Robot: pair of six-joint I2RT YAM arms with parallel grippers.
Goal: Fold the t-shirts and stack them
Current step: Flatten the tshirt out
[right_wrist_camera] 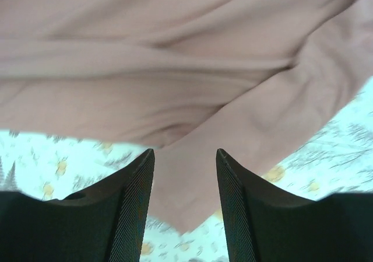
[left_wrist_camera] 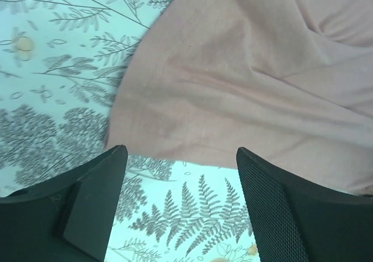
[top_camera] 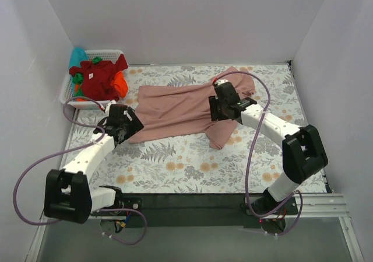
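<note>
Pink t-shirt (top_camera: 178, 107): spread on floral cloth (top_camera: 175, 163). Red t-shirt (top_camera: 96, 82), white label too small to read, heaped in basket (top_camera: 65, 93); top view only. Left gripper (left_wrist_camera: 180, 157): spread wide at hem corner, empty. Right gripper (right_wrist_camera: 185, 154): parted over sleeve.

No text or label can be read — the pink t-shirt (top_camera: 175, 107) shows none

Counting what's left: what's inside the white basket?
The basket holds a dark red tee on top, orange cloth and teal cloth peeking out. Anything beneath is covered.
</note>
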